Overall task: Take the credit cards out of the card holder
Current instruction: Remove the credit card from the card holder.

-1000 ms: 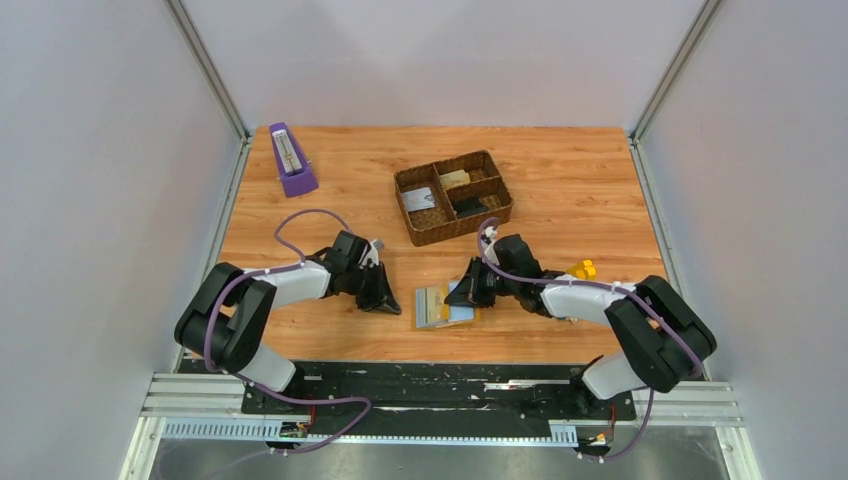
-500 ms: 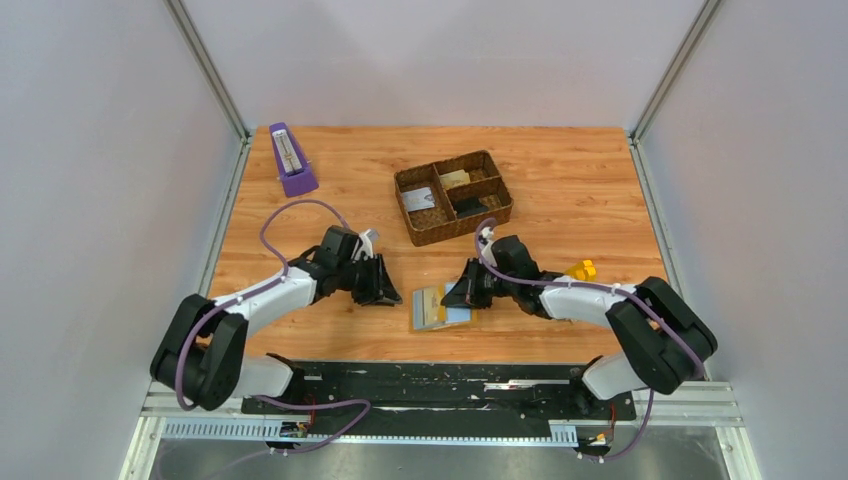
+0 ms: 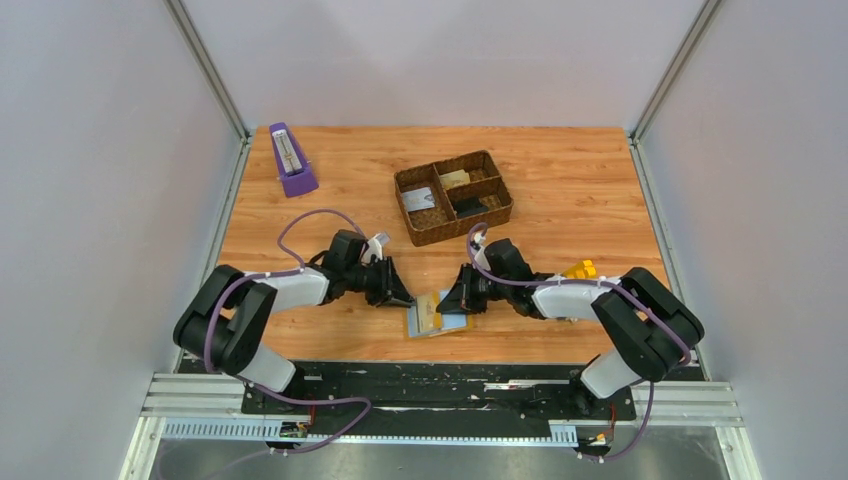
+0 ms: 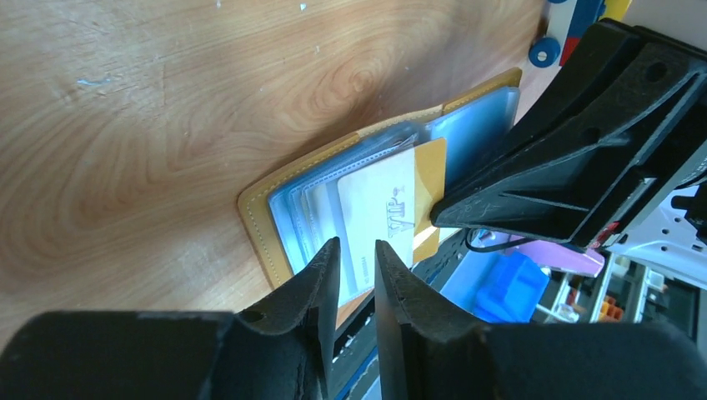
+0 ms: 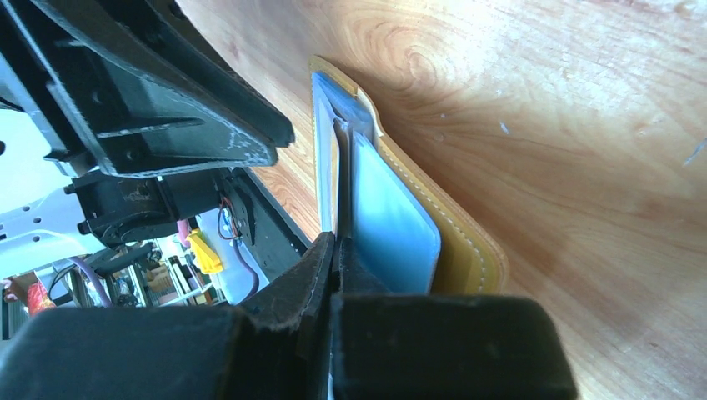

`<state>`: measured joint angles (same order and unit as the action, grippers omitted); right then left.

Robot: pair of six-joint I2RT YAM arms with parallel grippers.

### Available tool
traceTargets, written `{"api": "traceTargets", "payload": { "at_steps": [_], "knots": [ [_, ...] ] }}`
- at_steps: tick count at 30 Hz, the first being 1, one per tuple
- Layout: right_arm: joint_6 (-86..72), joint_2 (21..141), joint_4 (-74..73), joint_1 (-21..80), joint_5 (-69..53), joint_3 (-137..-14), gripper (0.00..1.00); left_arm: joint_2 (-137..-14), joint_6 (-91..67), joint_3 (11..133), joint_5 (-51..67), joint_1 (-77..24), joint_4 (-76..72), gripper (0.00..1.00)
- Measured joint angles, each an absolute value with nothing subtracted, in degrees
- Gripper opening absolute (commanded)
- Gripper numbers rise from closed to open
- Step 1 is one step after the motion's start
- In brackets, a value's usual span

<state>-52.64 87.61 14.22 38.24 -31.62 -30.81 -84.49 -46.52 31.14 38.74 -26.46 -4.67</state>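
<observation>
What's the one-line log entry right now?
left gripper: open over card | right gripper: shut on card holder | card: not out yet

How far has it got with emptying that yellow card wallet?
Done: the card holder lies open on the table, and a few flat card-like pieces sit in the woven tray. In hand: the right fingers pinch a blue-grey pocket page, while the left fingers, slightly apart, are at a cream VIP card poking from its pocket. Left: that card is not out yet.
</observation>
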Motion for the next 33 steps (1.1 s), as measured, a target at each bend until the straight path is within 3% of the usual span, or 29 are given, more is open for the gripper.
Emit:
{"api": "traceTargets", "payload": {
  "at_steps": [10,20,30,33],
  "knots": [
    [-52.93,88.42,14.39,38.04,-31.62,-30.81,0.00,-91.88,-47.11,30.85,40.95,-27.05,-8.86,0.21],
    [-51.86,84.62,12.51,33.12,-32.29,-28.77,0.00,-93.38,-44.80,32.71,39.46,-27.03,-5.39,0.20],
    [-50.00,78.30,9.13,30.17,-33.04,-28.21,0.00,-93.34,-44.18,33.15,39.48,-27.05,-4.40,0.21],
    [-49.82,74.13,7.25,29.85,-32.64,-28.21,0.00,-92.51,-43.31,33.69,38.50,-27.31,-2.61,0.28]
  ]
}}
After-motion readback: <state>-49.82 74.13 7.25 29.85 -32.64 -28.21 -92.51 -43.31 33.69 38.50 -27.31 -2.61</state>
